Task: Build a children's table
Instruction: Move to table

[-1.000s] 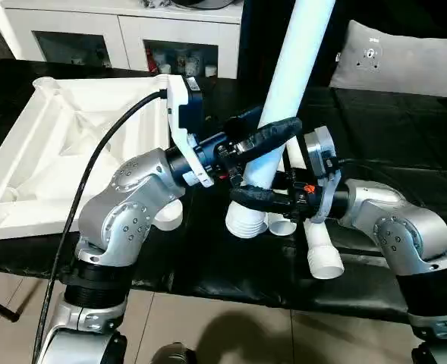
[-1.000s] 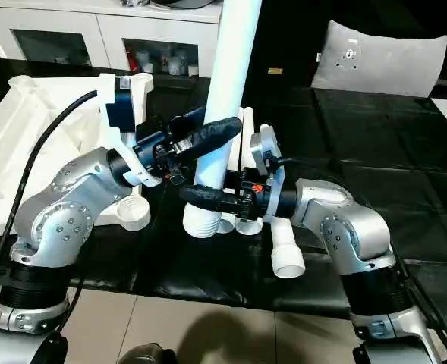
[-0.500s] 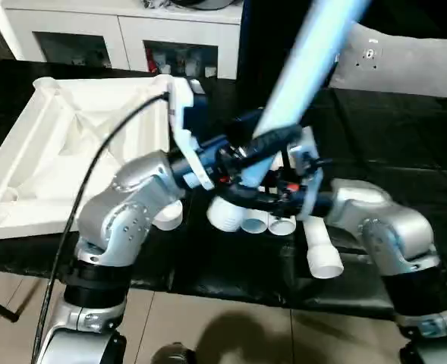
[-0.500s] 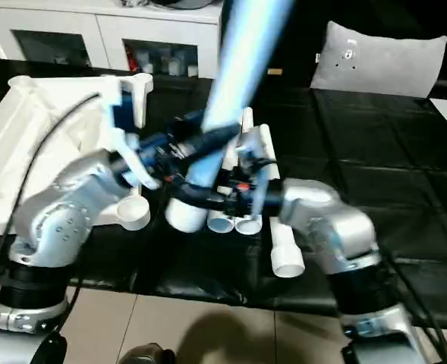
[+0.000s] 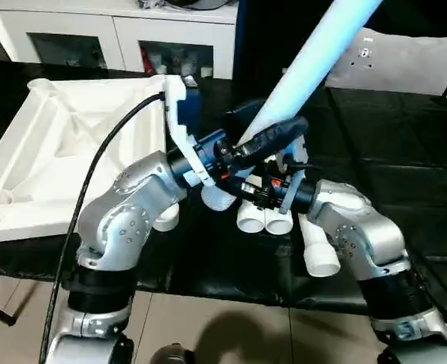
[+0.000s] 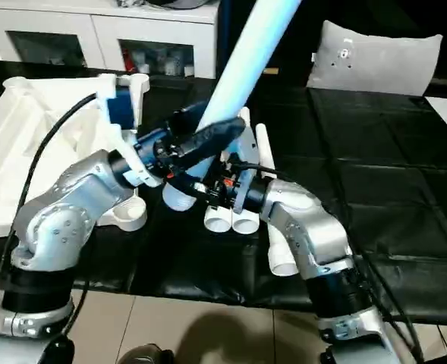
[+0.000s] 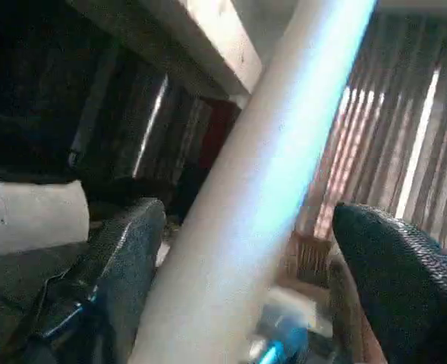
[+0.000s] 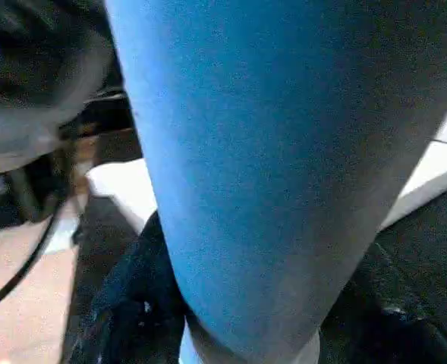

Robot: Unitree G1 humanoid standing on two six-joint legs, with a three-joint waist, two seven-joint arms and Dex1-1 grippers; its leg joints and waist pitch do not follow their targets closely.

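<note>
floor: pale tiles below the near edge of the black table [image 5: 405, 189]
spare legs: three white tube legs [image 5: 265, 220] lie side by side on the black table near its front edge, open ends toward the robot, one [image 5: 318, 258] reaching nearer than the other two
right gripper [image 6: 200, 188]: its jaws are clenched around the low end of a raised leg; in the right wrist view the tube stands between the two dark fingers [image 8: 132, 303]
raised leg [image 5: 314, 61]: long white tapered tube, tilted, its wide end down between the two grippers just above the lying legs, its narrow end rising up and toward the robot's right, out of the top of the picture
left gripper [image 7: 246, 250]: its jaws are released and stand wide on either side of the raised leg, just above the right gripper's grasp; in the left wrist view there is a gap between the tube and the fingers [image 7: 398, 265], so they bracket the leg without pressing it
tabletop [image 5: 71, 144]: white rectangular top lying upside down on the black table to the robot's left, ribbed underside up, one rounded corner socket [image 5: 162, 216] just beside the left forearm; no leg stands in any socket that shows
cushion [image 5: 405, 64]: grey, at the far right of the black table
cabinet [image 5: 117, 38]: white with glass doors, behind the table
</note>
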